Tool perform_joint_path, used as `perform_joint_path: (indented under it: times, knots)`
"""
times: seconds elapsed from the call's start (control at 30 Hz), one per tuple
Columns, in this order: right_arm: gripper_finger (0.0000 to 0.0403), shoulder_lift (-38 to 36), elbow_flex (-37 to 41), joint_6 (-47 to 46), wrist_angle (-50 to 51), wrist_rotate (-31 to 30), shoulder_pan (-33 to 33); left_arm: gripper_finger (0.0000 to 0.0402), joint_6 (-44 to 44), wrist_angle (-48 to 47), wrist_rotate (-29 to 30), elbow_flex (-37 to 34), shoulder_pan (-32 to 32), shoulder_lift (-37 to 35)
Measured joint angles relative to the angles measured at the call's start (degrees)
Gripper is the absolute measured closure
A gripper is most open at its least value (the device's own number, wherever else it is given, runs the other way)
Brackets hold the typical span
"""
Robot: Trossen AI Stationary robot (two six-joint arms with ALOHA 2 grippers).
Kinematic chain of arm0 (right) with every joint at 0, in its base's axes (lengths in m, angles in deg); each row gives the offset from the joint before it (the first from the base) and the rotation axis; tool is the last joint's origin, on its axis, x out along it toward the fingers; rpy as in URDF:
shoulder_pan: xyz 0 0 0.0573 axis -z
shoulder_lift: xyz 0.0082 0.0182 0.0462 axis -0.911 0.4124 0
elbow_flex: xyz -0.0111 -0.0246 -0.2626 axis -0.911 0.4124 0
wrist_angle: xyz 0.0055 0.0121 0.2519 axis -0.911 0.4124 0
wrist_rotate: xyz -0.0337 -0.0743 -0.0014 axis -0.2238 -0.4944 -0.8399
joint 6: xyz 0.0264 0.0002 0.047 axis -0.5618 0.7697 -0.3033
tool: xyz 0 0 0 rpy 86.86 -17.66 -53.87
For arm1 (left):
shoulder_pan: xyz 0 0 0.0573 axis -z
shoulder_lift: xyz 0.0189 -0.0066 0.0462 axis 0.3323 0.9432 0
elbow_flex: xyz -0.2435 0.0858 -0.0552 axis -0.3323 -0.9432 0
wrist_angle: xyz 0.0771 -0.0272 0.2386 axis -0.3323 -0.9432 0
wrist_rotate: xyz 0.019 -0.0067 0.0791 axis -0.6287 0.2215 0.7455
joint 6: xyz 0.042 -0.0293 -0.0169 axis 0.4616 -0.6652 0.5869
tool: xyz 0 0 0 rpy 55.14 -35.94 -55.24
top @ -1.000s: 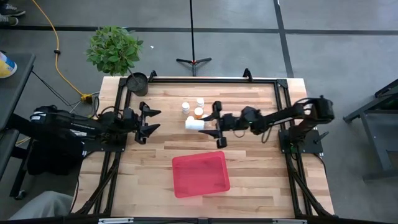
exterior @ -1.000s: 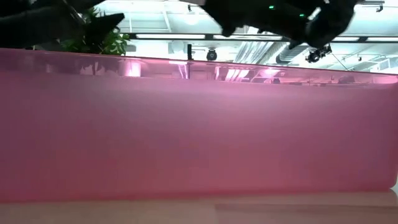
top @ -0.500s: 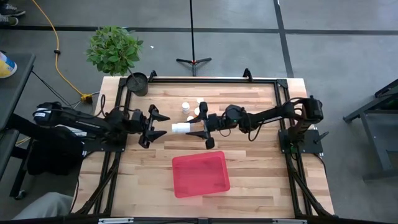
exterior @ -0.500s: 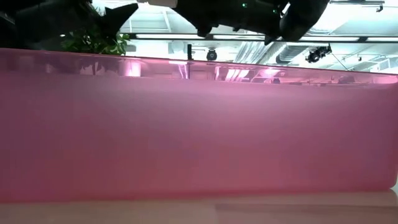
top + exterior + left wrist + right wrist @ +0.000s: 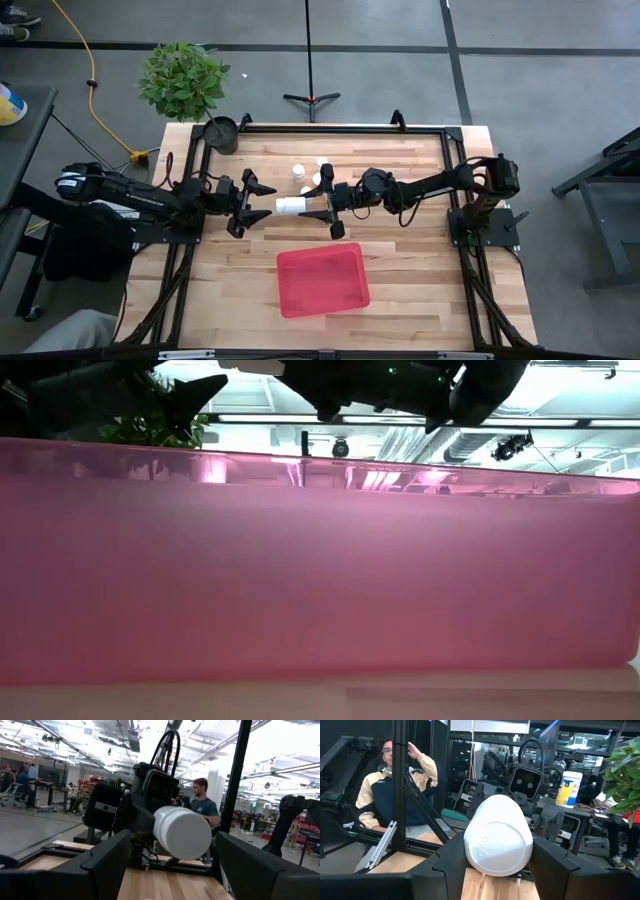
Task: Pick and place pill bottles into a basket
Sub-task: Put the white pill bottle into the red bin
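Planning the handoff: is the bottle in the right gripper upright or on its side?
On its side: the white bottle lies horizontal in the right gripper, pointing toward the open left gripper.

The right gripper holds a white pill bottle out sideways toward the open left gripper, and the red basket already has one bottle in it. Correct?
Not quite: in the high view the basket is empty. The rest holds: the right gripper holds the white pill bottle sideways toward the open left gripper.

Robotics lab or workshop: open industrial ceiling with exposed ducts (image 5: 132,737) and strip lighting, grey concrete floor (image 5: 520,90), framed wooden workbench (image 5: 400,265), camera tripod (image 5: 311,98), seated people (image 5: 382,795) at workstations behind.
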Motion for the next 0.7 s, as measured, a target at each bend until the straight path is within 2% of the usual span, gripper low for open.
perform_joint_path:
  times: [0.7]
  knots:
    - [0.0229,0.33,-1.73,0.45,-0.05,-1.01,0.11,0.0073,0.52,-2.35,-0.33,2.54,0.00,0.07]
